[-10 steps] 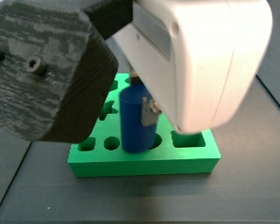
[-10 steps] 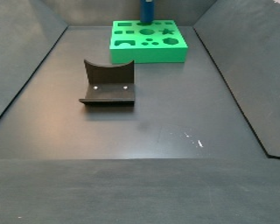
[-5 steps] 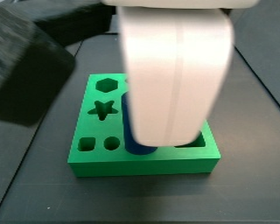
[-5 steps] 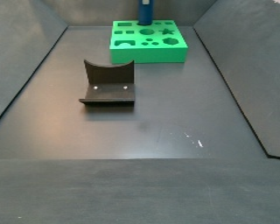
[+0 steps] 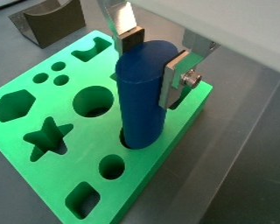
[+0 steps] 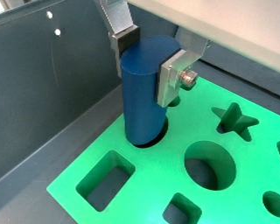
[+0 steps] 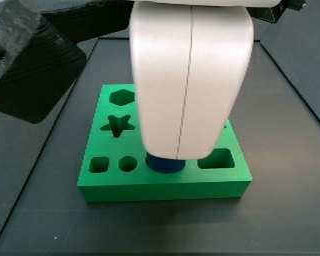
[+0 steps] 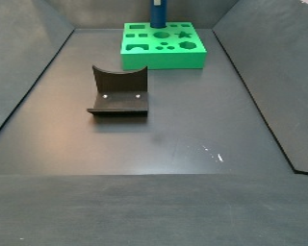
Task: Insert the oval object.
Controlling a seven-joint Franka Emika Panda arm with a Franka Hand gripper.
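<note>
The oval object (image 5: 140, 101), a tall smooth blue peg, stands upright with its lower end just over a hole of the green board (image 5: 166, 171). My gripper (image 5: 150, 54) is above the board, its silver fingers (image 5: 174, 77) closed on the two sides of the peg's top. Both wrist views show this, with gripper (image 6: 149, 54), peg (image 6: 143, 96) and board (image 6: 143, 179). In a side view the white wrist housing (image 7: 190, 70) hides all but the peg's foot (image 7: 163, 166). In a side view the peg (image 8: 158, 12) rises above the far board (image 8: 164, 60).
The board has several other cut-outs, among them a star (image 7: 117, 125), a hexagon (image 7: 121, 97) and a round hole (image 6: 205, 164). The dark fixture (image 8: 118, 91) stands on the floor nearer the middle. Grey walls (image 6: 49, 79) enclose the floor close behind the board.
The wrist housing has swung across in front of the peg in a side view, hiding most of it. The peg stays upright at the same hole, held throughout.
</note>
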